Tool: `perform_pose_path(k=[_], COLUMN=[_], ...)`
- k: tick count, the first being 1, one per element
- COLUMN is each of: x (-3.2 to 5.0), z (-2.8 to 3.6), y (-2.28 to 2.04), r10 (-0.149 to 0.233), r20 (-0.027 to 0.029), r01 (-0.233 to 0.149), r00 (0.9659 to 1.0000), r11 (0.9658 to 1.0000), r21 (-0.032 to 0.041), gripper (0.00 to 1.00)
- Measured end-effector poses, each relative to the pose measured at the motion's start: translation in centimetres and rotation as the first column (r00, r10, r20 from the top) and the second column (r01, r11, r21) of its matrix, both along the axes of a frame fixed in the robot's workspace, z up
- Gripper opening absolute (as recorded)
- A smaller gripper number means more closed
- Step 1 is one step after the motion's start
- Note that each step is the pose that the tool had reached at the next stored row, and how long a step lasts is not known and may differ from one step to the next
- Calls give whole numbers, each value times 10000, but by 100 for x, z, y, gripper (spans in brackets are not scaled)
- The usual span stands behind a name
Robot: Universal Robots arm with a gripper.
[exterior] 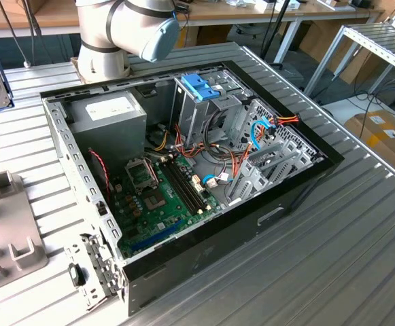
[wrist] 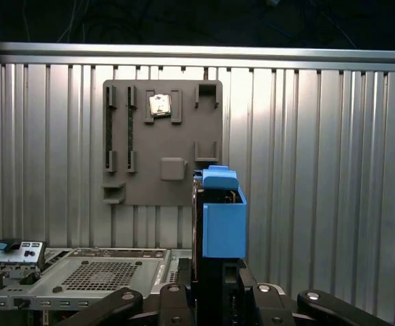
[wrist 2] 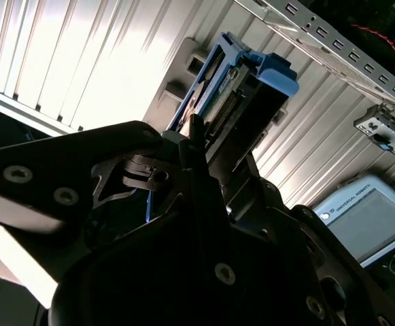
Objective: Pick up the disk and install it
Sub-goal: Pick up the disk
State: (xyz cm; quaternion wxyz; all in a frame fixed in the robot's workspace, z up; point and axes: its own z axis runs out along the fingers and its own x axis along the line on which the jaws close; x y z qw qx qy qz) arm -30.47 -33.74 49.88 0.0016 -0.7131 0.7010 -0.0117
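**Disk in grasp, clear of the table**

Disk point(wrist: 221, 217): held on edge in the gripper point(wrist 2: 217, 156), with its blue-railed end pointing away from the wrist. The fingers point(wrist 2: 196, 139) pinch it across its flat faces at the near end. Most of the body projects free beyond them. In the first wrist view it hangs over the ribbed table point(wrist: 333, 170), in front of the grey fixture plate point(wrist: 162, 136). It is beside the open computer case point(exterior: 299, 183), not inside it.

Handling (judgement): rigid metal body, dense for its size, no give. The bare faces are probably slick, so a pinch at one end may let it pivot. The blue plastic rails look like the weak part. Load belongs on the metal faces, away from the connector row seen in the second wrist view. Likely shock-sensitive, so no knocks.

Arm pose: the arm point(exterior: 126, 27) has its lower joints at the far table corner, behind the case. The wrist faces down onto the table on the fixture-plate side, the exterior view's left. The drive cage with blue top point(exterior: 200, 88) stands inside the case, well apart from the disk.
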Motion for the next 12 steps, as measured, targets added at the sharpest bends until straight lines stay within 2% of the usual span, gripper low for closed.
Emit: perform_pose_path(k=[6, 12], x=[173, 445], z=[0, 0], y=[3, 10], r10=[0, 0], r20=[0, 0], r01=[0, 0], r00=[10000, 10000], r11=[10000, 10000], r21=[0, 0], gripper=[35, 35])
